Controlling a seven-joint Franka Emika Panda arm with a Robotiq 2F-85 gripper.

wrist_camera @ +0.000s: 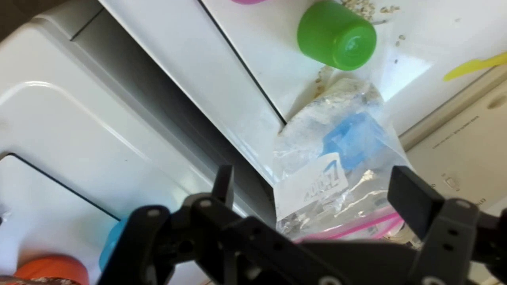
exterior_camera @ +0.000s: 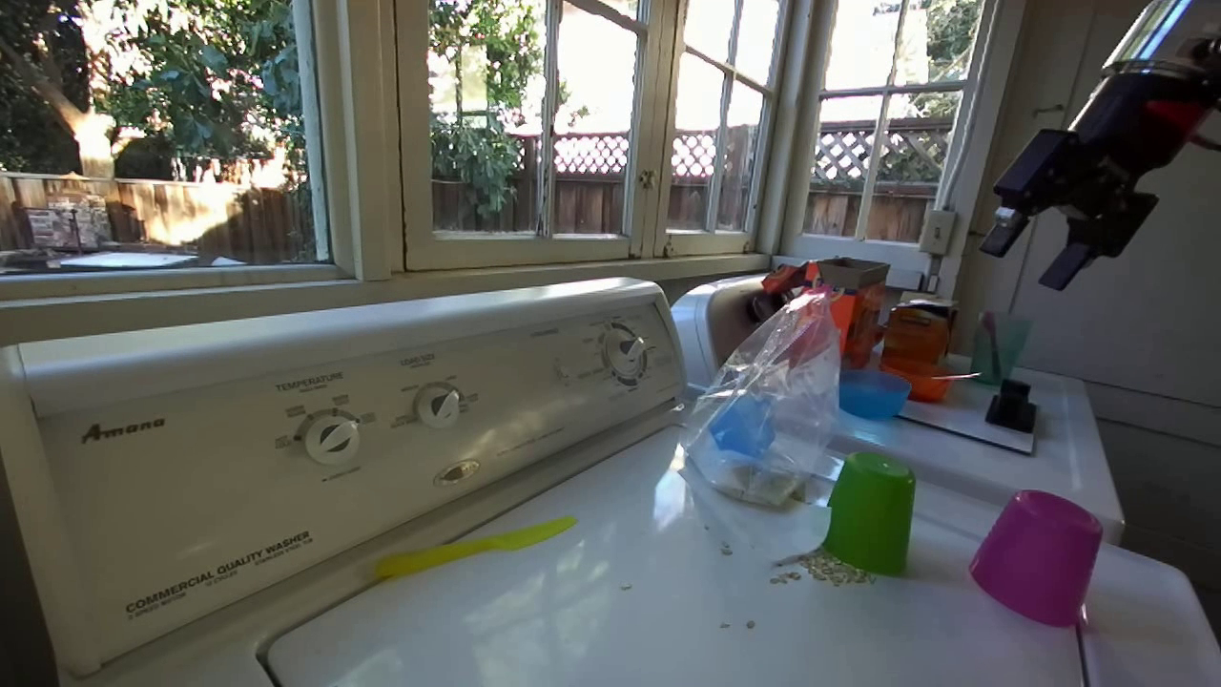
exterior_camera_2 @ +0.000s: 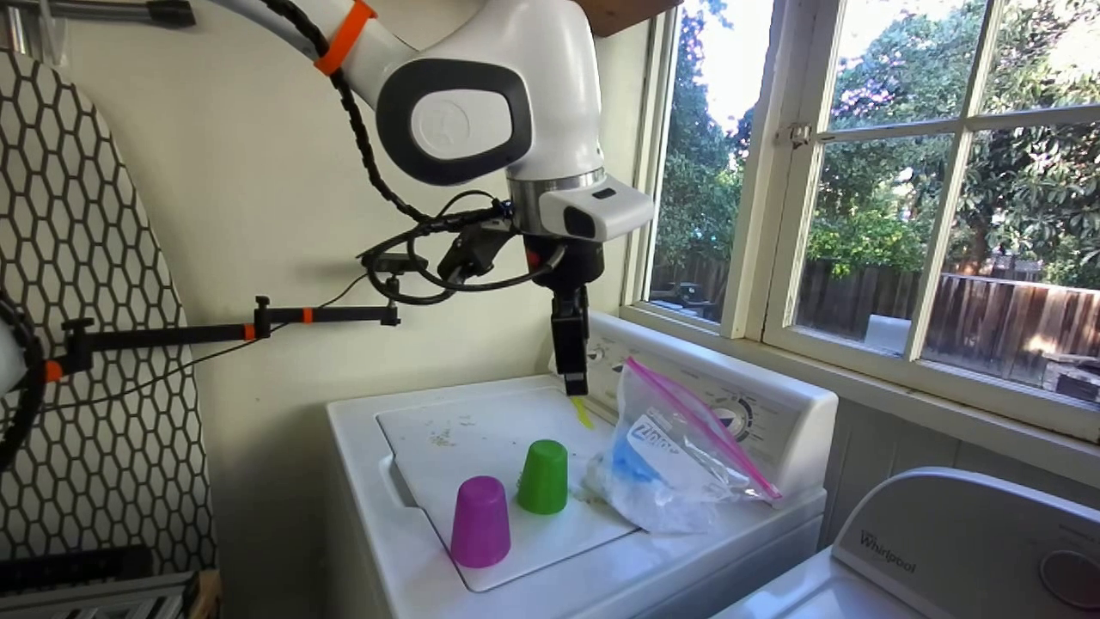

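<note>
End effector (wrist_camera: 313, 186) closest by, jaws wide apart, empty. Zip bag (wrist_camera: 307, 158) sits lower, on the washer (exterior_camera: 553, 630) near the green cup (wrist_camera: 336, 37); a grip across its pink seal (wrist_camera: 352, 226) likely holds best.

Tool (exterior_camera: 1034, 252) spread wide, clear bag (exterior_camera: 794, 405), green cup (exterior_camera: 868, 515), perhaps oats (exterior_camera: 836, 570)

I have the white Panda arm (exterior_camera_2: 559, 94) bent over at its last joints, the wrist (exterior_camera_2: 550, 202) hanging downward and the black Robotiq fingers (wrist_camera: 414, 198) beneath it aimed down too, spread wide with a gap between them.
</note>
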